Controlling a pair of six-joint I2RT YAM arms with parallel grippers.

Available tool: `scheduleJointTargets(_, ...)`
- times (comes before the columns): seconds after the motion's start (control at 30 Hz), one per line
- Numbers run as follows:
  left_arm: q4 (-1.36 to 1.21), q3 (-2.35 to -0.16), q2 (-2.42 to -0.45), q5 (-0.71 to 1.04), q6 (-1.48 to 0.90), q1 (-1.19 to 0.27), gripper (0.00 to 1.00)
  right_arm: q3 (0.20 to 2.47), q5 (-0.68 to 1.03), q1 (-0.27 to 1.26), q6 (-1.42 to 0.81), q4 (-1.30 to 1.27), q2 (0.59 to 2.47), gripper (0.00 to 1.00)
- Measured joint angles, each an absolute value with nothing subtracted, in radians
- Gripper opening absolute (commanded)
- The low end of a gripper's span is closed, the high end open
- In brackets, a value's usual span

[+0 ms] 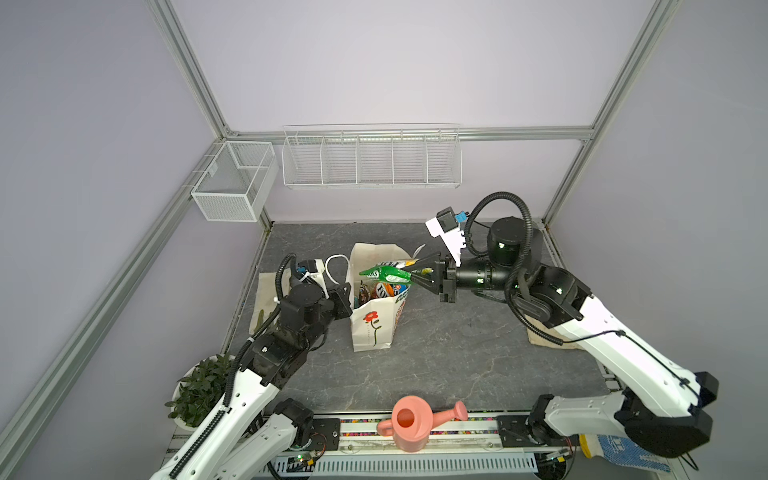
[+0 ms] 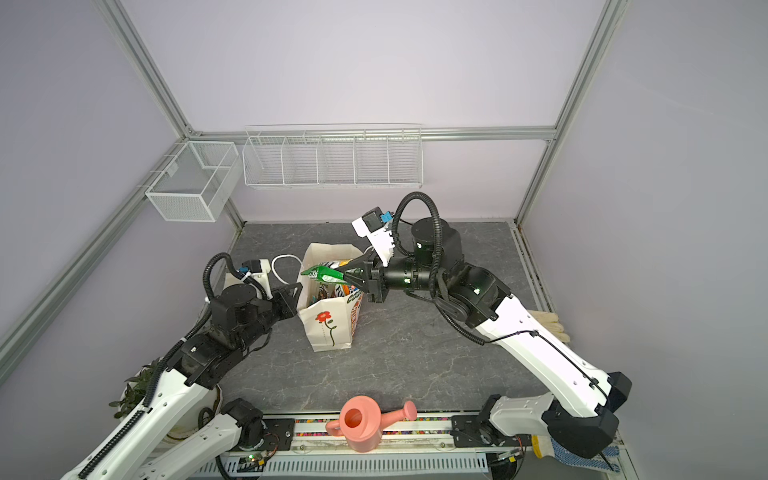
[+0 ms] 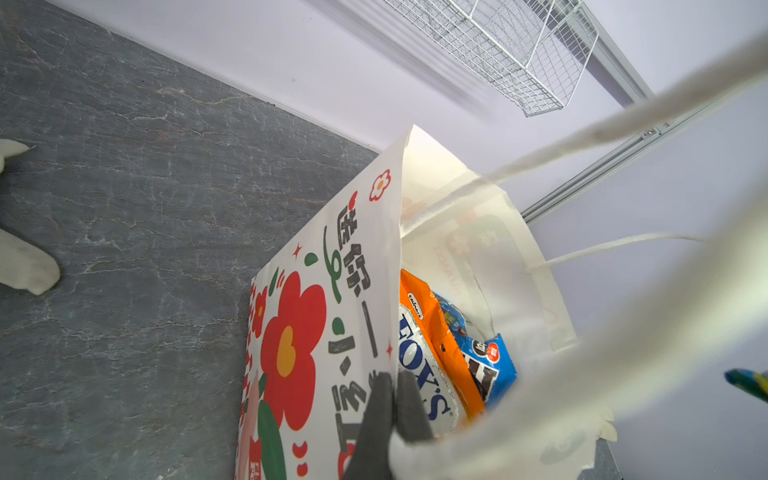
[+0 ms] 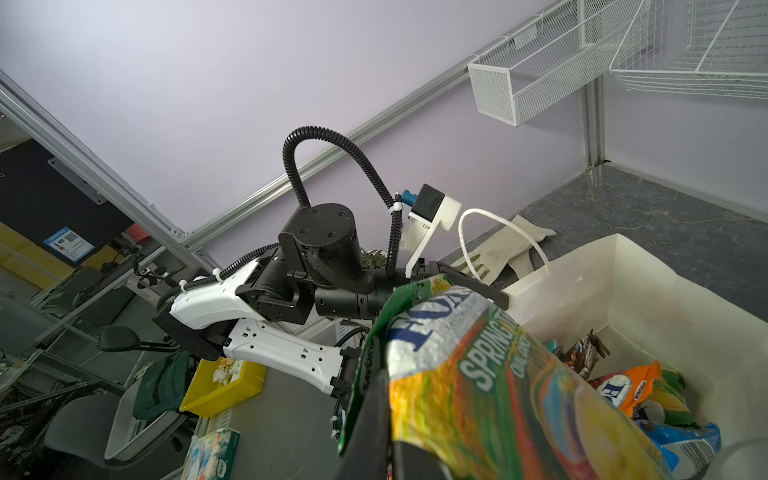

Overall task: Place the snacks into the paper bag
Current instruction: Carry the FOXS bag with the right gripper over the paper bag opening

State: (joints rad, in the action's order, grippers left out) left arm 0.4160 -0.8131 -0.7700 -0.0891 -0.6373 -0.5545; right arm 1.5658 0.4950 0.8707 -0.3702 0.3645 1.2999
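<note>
Green-yellow packet [image 1: 384, 273] hangs pinched in right gripper [image 1: 415, 277] (left gripper [image 1: 349, 297] clamps paper bag [image 1: 370, 332]).

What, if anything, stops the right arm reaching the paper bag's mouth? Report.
Likely nothing: the right gripper, shut on the green-yellow packet, hangs over the open paper bag, its rim pinched by the left gripper.

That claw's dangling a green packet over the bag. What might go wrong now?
1. The right claw holds the green-yellow FOX'S packet by one end, lying sideways across the paper bag mouth; let go like that, it may catch on the rim rather than drop in.
2. The left claw pinches only the bag's thin paper edge; a tug might tear or tip it.
</note>
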Motion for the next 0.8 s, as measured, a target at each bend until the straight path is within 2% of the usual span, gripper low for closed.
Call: scheduleJointTargets(0.8, 0.420, -0.797, -0.735, -0.084, -0.652, -0.554, 0.00, 1.642, 0.437, 0.872, -0.393, 0.356, 1.504, 0.07)
